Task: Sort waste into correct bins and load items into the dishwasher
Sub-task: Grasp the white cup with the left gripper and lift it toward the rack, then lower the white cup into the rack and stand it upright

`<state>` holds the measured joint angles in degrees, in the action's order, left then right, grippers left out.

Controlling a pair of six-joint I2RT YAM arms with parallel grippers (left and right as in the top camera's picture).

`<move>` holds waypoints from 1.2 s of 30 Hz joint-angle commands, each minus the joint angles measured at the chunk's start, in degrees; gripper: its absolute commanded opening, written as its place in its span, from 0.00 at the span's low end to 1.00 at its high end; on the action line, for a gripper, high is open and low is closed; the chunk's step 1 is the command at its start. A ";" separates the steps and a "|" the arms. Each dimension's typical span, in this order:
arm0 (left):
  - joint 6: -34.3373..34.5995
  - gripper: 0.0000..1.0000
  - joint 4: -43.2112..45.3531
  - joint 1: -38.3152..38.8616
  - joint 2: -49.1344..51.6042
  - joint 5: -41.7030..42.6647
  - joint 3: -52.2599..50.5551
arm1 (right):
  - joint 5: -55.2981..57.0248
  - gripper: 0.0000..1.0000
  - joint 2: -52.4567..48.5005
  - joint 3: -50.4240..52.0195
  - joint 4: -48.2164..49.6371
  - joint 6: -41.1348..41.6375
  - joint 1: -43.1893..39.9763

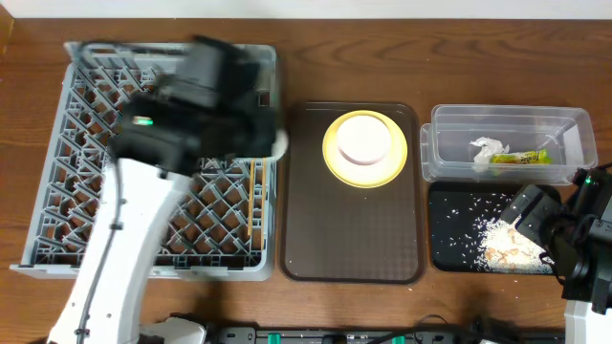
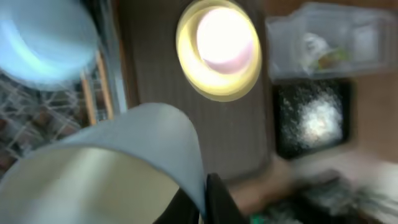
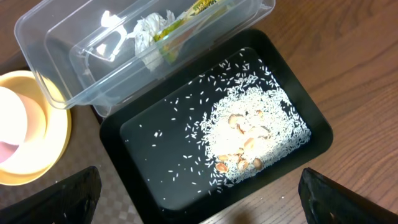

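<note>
Large square grey plastic dish rack [image 1: 57, 191] is holding a light blue bowl [image 2: 43, 43] and wooden chopsticks [image 1: 251, 196], left claw [image 2: 208, 199] over its right edge pinching a small white cup [image 2: 124, 162]. Brown serving tray [image 1: 349, 229] is carrying a round yellow plate [image 1: 335, 158] with a pale pink bowl [image 1: 364, 139]. Over the shallow black tray [image 3: 149, 143] of rice scraps [image 3: 255, 124] the right claw [image 3: 199, 186] is hovering, spread, beside the clear plastic tub [image 1: 574, 124] holding a crumpled white napkin [image 1: 486, 151] and yellow-green wrapper [image 1: 521, 158].

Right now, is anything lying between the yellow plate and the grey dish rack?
Nothing lies on the brown tray between them. However, the pink bowl sits on the yellow plate, and the left arm hangs over the dish rack.
</note>
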<state>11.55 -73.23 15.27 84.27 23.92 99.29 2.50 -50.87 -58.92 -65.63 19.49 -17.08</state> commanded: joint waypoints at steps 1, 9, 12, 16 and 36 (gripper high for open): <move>-15.56 0.08 -7.93 -10.97 -0.02 28.81 -0.96 | 0.26 0.99 0.28 -0.66 -0.07 0.39 -0.20; -35.63 0.08 -20.17 -25.35 0.81 41.99 -11.78 | 0.26 0.99 0.28 -0.66 -0.04 0.42 -0.20; -39.95 0.08 -20.02 -28.17 0.81 44.02 -18.67 | 0.26 0.99 0.28 -0.66 -0.07 0.39 -0.15; -42.84 0.08 -16.46 -31.12 0.92 45.16 -28.94 | 0.26 0.99 0.31 -0.66 -0.07 0.42 -0.15; -42.80 0.08 -1.36 -41.88 1.62 45.92 -48.39 | 0.26 0.99 0.28 -0.66 -0.04 0.39 -0.15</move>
<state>-29.47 -74.89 -26.30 85.73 68.84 51.77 2.50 -50.87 -58.92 -65.60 19.49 -17.08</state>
